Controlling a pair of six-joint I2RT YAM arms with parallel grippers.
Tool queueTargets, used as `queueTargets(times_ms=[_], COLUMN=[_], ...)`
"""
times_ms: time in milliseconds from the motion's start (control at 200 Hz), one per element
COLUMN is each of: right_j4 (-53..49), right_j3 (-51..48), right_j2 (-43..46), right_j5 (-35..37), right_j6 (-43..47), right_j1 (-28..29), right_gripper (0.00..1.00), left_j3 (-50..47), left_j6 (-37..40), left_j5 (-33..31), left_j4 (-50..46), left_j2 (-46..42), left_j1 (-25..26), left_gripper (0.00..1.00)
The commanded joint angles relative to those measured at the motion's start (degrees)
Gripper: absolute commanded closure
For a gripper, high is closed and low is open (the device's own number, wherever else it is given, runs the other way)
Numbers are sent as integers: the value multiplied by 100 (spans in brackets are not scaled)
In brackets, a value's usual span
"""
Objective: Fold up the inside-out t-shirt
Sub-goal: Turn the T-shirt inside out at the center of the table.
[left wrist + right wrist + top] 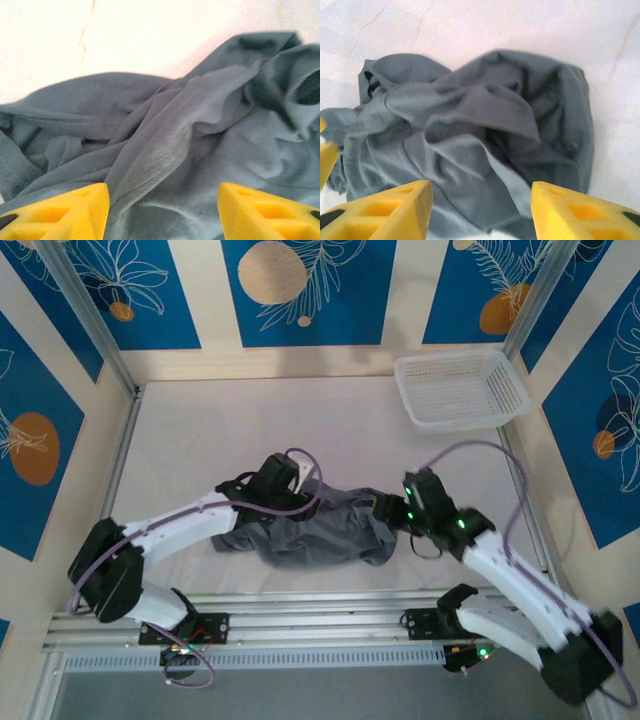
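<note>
I have the shirt (305,530) bunched in a rumpled grey heap at the near middle of the worktop (200,430), between my two arms. The left claw (163,192) stands wide just over the folds, its yellow fingers (70,212) apart, cloth lying under the gap and nothing pinched; a stitched hem runs up between them. The right claw (481,190) is wide too, over the heap's right end, gripping nothing.

The worktop is white and matt, with faint hairline creases in the wrist views; a white mesh basket (460,390) sits in its far right corner, well apart from the shirt. Aluminium rails (320,615) cross the near edge where the arm bases are bolted; slanted metal posts (85,315) rise at the far corners. The walls (300,290) are cream, hung with blue panels of white leaf outlines and orange discs.
</note>
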State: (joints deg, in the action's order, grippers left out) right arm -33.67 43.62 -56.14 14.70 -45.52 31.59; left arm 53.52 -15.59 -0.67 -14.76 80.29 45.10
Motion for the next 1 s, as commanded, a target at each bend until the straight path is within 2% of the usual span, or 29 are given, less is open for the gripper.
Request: queueTargets(times_ms=[0, 140, 295, 445, 485, 620, 715, 765, 825, 875, 910, 995], right_j4=[-231, 16, 135, 147, 74, -290, -295, -235, -176, -177, -190, -239], right_j3=[576, 885, 1126, 1300, 1360, 1483, 1394, 1321, 1262, 1285, 1324, 1490], right_j2=[-824, -1573, -2062, -2321, -2431, -2730, -2712, -2639, -2565, -2573, -2605, -2761], right_j5=[182, -410, -920, -903, -813, -246, -144, -138, -138, -201, -268, -377], right_j6=[547, 788, 884, 912, 928, 966, 932, 924, 931, 922, 922, 907], right_j1=[-112, -572, -488, -318, -312, -268, -260, -259, -267, -268, -260, -199], right_gripper=[40, 34, 33, 33, 37, 62, 71, 73, 67, 49, 43, 37], left_j3=[-336, -607, -728, -680, -669, -654, -676, -685, -675, -661, -650, -623], left_j6=[-61, -93, -76, -70, -79, -78, -83, -84, -86, -98, -96, -102], left_j5=[406, 371, 190, 215, 225, 192, 124, 119, 128, 145, 154, 163], left_j4=[585, 569, 481, 514, 540, 506, 480, 483, 468, 474, 488, 505], left_j2=[-558, -982, -1084, -941, -914, -918, -933, -930, -901, -886, -865, -839], left_j1=[42, 48, 54, 51, 50, 50, 49, 51, 53, 54, 51, 54], left_gripper=[39, 36, 36, 36, 36, 36, 36, 36, 36, 36, 36, 36])
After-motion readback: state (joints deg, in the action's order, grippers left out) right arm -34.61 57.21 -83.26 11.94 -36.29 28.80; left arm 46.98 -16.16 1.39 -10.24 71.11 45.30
